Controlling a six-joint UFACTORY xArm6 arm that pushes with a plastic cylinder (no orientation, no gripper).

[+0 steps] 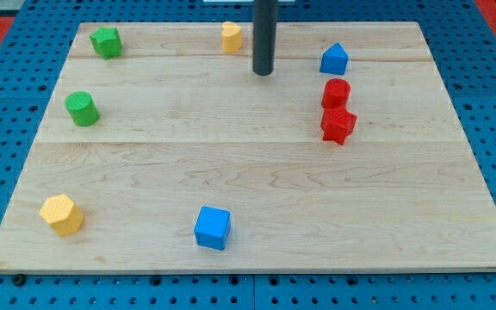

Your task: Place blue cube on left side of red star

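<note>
The blue cube (212, 227) lies near the view's bottom, a little left of the middle. The red star (337, 124) lies at the view's right, just below a red cylinder (336, 92) and close to it. My tip (263, 72) is near the view's top middle, far above the blue cube and well left of the red star. It touches no block.
A blue house-shaped block (334, 59) sits at the top right. A yellow block (231, 37) is just left of my tip. A green star (106, 41) and a green cylinder (82, 108) lie at the left. A yellow hexagon (62, 214) lies at the bottom left. The wooden board (257, 172) sits on blue pegboard.
</note>
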